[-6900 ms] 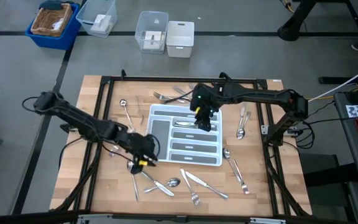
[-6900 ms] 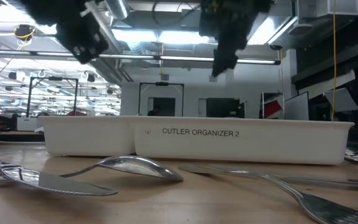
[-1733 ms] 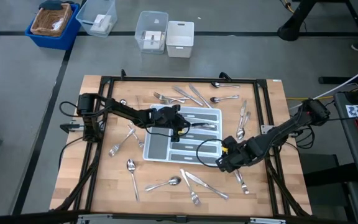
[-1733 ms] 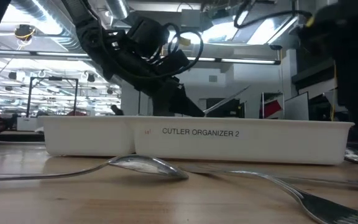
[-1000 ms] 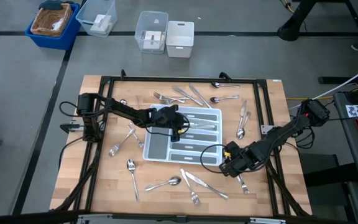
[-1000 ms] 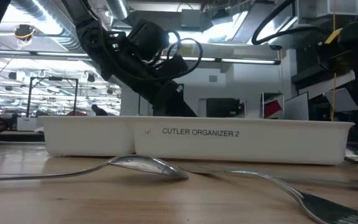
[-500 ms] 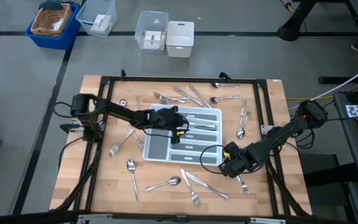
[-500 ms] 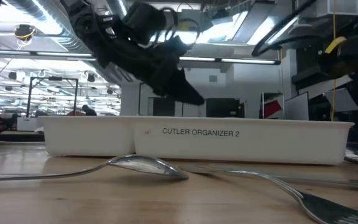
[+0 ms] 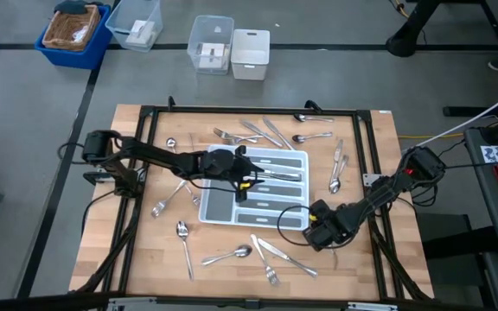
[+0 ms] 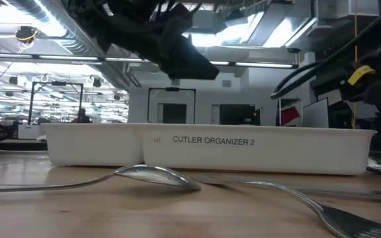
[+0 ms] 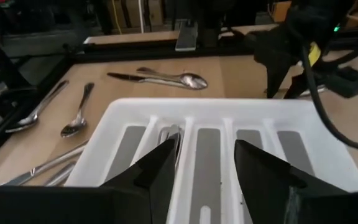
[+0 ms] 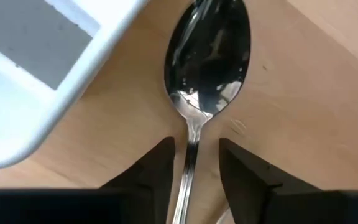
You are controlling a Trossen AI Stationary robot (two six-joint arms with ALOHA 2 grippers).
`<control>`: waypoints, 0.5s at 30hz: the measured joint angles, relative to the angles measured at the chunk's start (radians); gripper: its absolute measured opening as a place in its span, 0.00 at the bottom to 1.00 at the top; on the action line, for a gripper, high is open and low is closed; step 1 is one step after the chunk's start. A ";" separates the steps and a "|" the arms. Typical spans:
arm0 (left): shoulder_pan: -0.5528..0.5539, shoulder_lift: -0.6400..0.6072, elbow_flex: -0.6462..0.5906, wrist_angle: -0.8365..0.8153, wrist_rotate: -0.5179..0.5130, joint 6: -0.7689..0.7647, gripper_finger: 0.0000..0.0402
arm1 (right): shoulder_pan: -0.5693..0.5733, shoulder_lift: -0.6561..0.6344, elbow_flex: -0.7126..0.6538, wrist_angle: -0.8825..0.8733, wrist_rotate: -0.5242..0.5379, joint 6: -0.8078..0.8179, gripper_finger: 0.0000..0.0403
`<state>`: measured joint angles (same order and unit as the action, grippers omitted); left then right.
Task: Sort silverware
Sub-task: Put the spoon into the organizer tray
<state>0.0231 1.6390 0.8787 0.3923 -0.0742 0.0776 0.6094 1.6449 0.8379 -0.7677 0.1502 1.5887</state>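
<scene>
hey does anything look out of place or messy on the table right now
Yes. Most of the silverware lies scattered at all angles on the wooden table around the white tray instead of in its compartments. Nothing looks damaged. The right gripper straddles a spoon beside the tray; the left gripper hangs open above the tray.

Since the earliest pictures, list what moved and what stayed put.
The left gripper went from the table's near-left area, carried a piece to the white tray, let it go, and now hangs open above it. The right gripper left the tray, dropped to the table by its near-right corner, and now straddles a spoon with open fingers. The tray and most of the scattered silverware stayed put.
</scene>
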 joint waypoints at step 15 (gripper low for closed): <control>-0.006 -0.025 0.000 -0.019 0.000 -0.073 0.39 | -0.001 0.003 0.025 -0.002 -0.009 -0.002 0.06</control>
<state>0.0170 1.6137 0.8787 0.3731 -0.0742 0.0047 0.6083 1.6474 0.8630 -0.7692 0.1410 1.5864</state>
